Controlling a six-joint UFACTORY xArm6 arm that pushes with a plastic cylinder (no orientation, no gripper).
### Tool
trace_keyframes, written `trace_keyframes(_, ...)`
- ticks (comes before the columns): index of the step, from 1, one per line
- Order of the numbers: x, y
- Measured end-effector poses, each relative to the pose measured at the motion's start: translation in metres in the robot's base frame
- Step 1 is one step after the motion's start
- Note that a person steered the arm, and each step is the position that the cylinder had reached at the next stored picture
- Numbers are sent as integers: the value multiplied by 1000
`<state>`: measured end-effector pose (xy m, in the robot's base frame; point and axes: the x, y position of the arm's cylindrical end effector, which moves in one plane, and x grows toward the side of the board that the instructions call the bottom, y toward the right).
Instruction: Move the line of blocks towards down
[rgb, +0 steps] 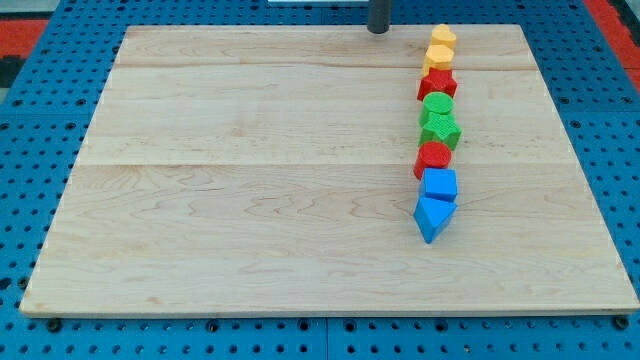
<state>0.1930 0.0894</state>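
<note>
A line of blocks runs down the view's right side of the wooden board (250, 200). From the top: a yellow block (444, 38), a second yellow block (438, 57), a red star-like block (438, 85), a green round block (437, 105), a green block (441, 130), a red round block (434, 157), a blue cube (440, 185) and a blue wedge (432, 218). My tip (378, 29) is at the board's top edge, to the left of the top yellow block and apart from it.
The board lies on a blue perforated table (30, 180). A red area (20, 30) shows at the view's top left corner and another at the top right.
</note>
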Motion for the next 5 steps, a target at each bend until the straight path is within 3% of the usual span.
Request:
trace_keyframes(4, -1, 93)
trace_keyframes(5, 9, 87)
